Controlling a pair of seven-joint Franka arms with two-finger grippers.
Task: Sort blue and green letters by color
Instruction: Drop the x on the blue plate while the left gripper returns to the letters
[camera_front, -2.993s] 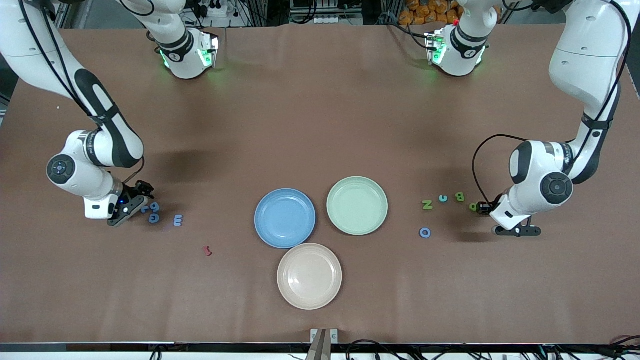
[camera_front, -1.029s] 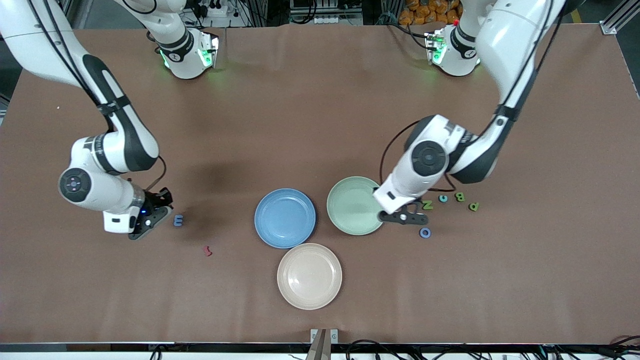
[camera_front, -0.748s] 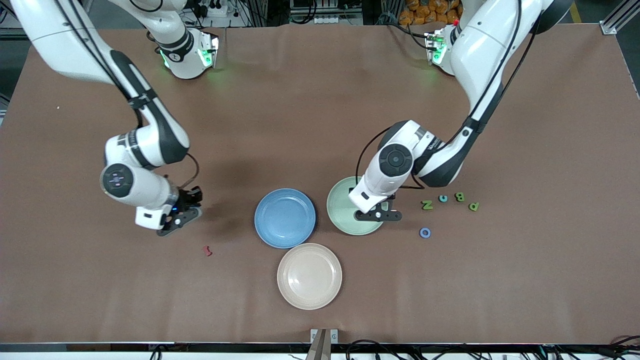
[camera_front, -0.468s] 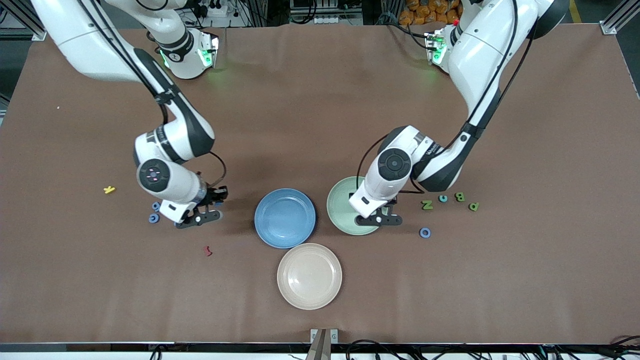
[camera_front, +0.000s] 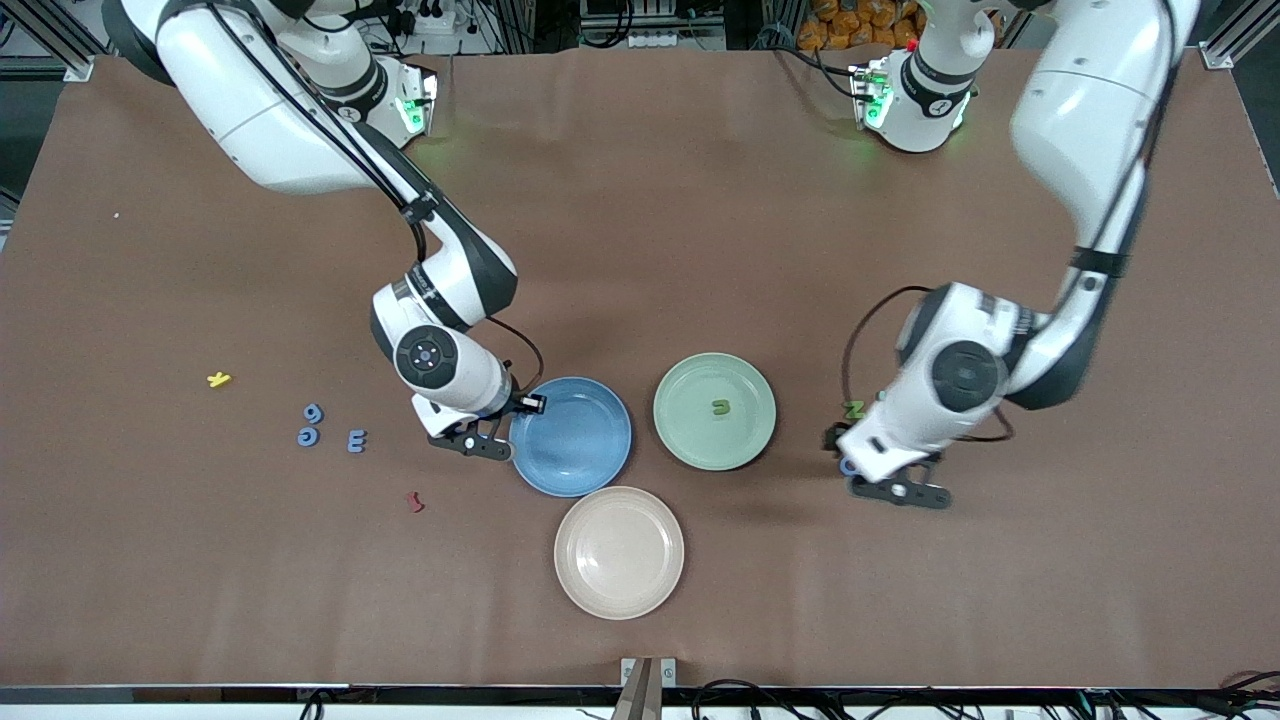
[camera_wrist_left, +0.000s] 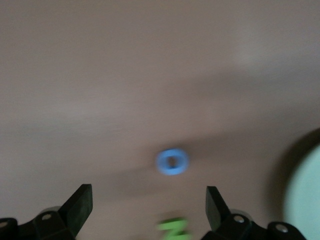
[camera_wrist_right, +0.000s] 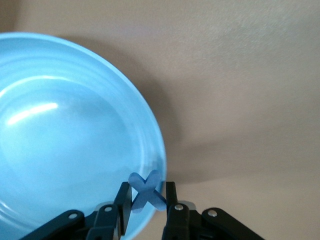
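Note:
My right gripper is at the rim of the blue plate, on the side toward the right arm's end. It is shut on a blue X piece; the right wrist view shows the gripper and the plate. My left gripper is open and empty, well above the table by a blue O and a green N. Its wrist view shows the gripper, the O and the N. One green letter lies in the green plate. Three blue pieces lie toward the right arm's end.
A beige plate stands nearer the front camera than the other two plates. A tiny yellow piece and a dark red squiggle lie toward the right arm's end. The left arm hides the table beside the N.
My right gripper has carried the blue X to the blue plate's rim. My left gripper has left a green letter in the green plate and swung back to the O and N.

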